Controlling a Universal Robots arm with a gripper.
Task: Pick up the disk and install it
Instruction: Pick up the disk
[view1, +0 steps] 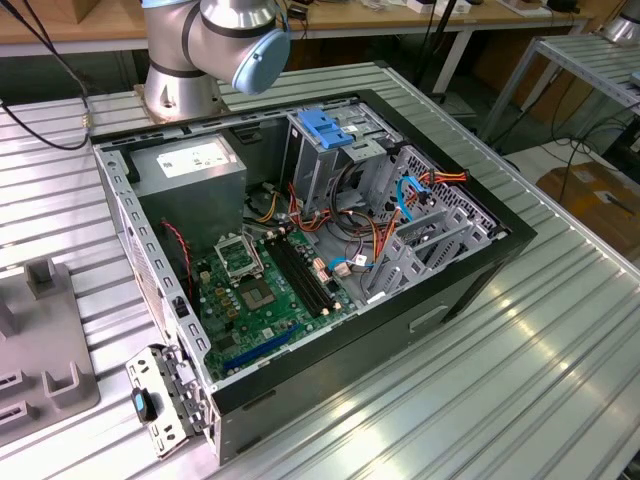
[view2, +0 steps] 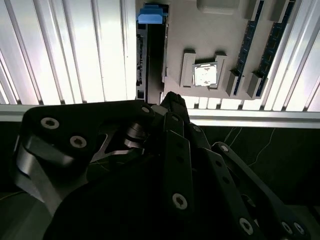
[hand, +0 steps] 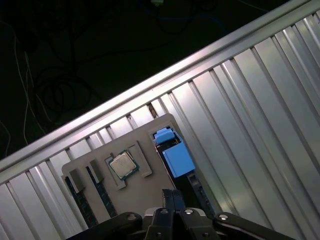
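Gripper (hand: 172, 196), jaws closed and empty, hovers above the grey holder (hand: 142, 192), whose edge slot holds the disk (hand: 174, 154) upright. It is probably rigid, weighty and shock-sensitive, best pinched across its blue carrier (view2: 151, 15).

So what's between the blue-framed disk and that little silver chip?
Only a raised bracket and a bare strip of the grey tray lie between the disk and the chip, as the first wrist view shows.
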